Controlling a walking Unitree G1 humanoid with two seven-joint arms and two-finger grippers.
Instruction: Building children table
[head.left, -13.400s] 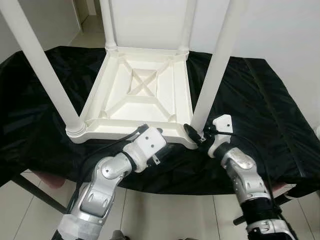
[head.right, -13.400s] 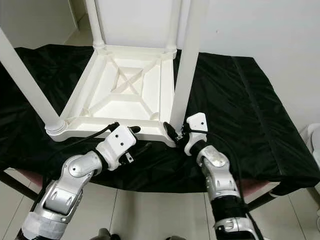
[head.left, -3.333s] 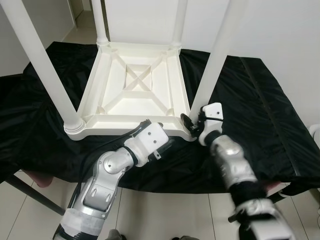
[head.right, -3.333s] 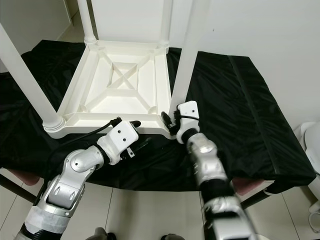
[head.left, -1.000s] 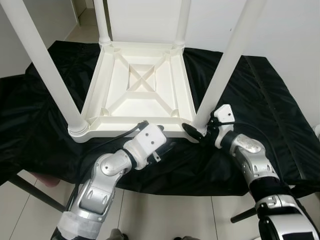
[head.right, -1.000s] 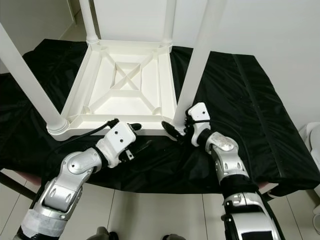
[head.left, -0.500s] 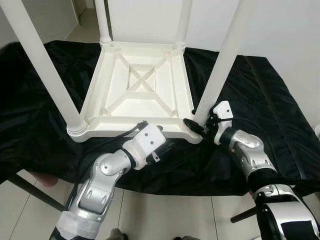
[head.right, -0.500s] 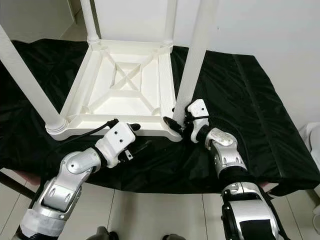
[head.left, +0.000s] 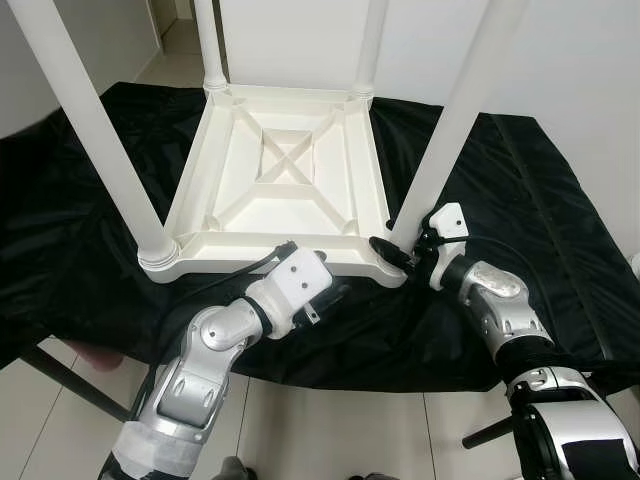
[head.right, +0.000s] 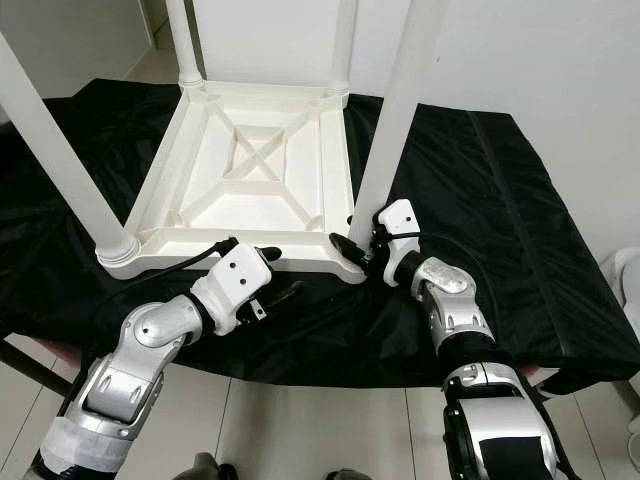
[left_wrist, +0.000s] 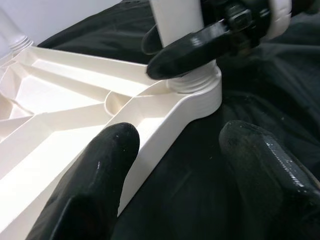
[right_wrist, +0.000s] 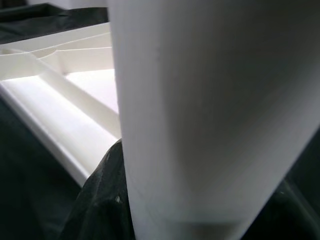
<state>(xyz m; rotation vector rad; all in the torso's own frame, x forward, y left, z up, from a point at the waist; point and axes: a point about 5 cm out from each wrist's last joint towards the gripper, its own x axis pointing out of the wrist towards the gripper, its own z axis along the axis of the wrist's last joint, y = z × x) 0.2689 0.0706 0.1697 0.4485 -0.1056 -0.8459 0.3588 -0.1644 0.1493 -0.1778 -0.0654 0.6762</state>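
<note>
Black cloth (head.left: 520, 190) over the surface, white kids table (head.left: 280, 190) upside down on it. Our right gripper (head.left: 400, 258) has slid back in and its jaws clamp the near-right leg (head.left: 445, 140) at its base, so we're probably seating it. Left gripper (left_wrist: 175, 165) jaws apart by the frame.

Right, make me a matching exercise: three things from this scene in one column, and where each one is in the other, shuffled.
Things
1. right gripper
2. left gripper
3. tabletop

Places
A. upside down on the black cloth
B. at the tabletop's near edge, fingers open
C. around the base of the near right leg

Pairs: 1-C, 2-B, 3-A
</note>
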